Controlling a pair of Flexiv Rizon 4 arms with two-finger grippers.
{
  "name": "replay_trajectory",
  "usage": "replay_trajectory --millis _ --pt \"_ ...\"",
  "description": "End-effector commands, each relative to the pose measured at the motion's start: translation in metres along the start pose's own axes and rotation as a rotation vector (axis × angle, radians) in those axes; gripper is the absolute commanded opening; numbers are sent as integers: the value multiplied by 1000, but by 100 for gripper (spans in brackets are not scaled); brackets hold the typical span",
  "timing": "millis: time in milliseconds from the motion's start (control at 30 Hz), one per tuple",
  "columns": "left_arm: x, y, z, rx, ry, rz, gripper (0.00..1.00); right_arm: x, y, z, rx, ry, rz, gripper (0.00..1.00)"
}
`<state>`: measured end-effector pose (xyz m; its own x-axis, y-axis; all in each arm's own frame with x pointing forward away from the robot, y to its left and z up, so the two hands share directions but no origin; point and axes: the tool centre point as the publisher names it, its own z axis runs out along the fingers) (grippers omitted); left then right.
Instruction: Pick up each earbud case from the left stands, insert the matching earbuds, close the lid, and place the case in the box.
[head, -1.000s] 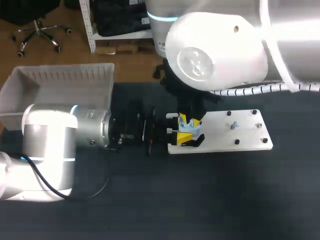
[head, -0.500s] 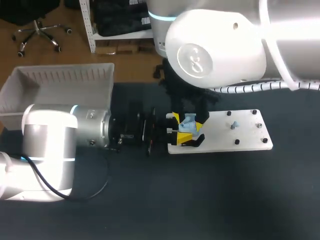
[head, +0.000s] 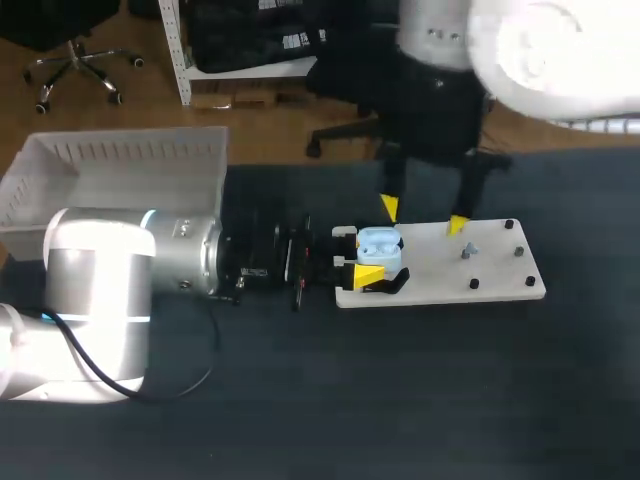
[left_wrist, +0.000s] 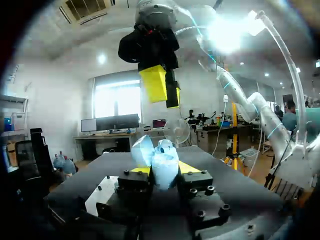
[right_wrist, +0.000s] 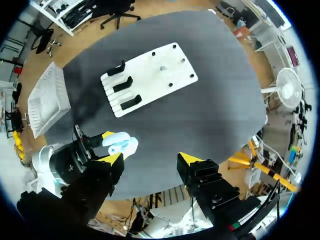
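The earbud case (head: 379, 243) looks like smooth pale-blue plastic with a soft gloss, and the stand board (head: 490, 272) beneath it is flat white plastic (matt, studded with black pegs (head: 473, 284)). The table (head: 400, 400) is dark, matt and faintly cloth-like. The box (head: 120, 160) is ribbed translucent plastic, and the left arm (head: 95, 290) has a glossy white shell.

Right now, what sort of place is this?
Probably a robotics lab bench, set up for an assembly trial: a dark table with a white fixture plate bearing black stands, a white box, and the left end effector shut on an open earbud case.
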<state>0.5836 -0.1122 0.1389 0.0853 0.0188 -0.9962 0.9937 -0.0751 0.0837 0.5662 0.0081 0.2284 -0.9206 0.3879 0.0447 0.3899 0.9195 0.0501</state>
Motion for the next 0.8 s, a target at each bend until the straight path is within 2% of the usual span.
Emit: replay_trajectory --millis 33,67,167,233,400,533,800 --pt "1 -2 1 -11 -2 5 0 -5 -45 -2 -239 -48 -84 70" --pt "1 -2 1 -11 -2 5 0 -7 -48 -4 -249 -64 -100 69" --pt "1 -2 1 -11 -2 5 0 -18 -55 -4 -270 -110 -158 76" --pt "1 -2 1 -11 -2 5 0 -28 -58 0 -267 -138 -201 76" --pt "1 -2 1 -11 -2 5 0 -55 -67 23 -225 -131 -250 81" --pt "1 -2 1 -11 -2 5 0 -75 -65 45 -210 -112 -281 78" --pt "1 -2 1 -11 -2 5 0 -99 -56 89 -175 -113 -371 72"
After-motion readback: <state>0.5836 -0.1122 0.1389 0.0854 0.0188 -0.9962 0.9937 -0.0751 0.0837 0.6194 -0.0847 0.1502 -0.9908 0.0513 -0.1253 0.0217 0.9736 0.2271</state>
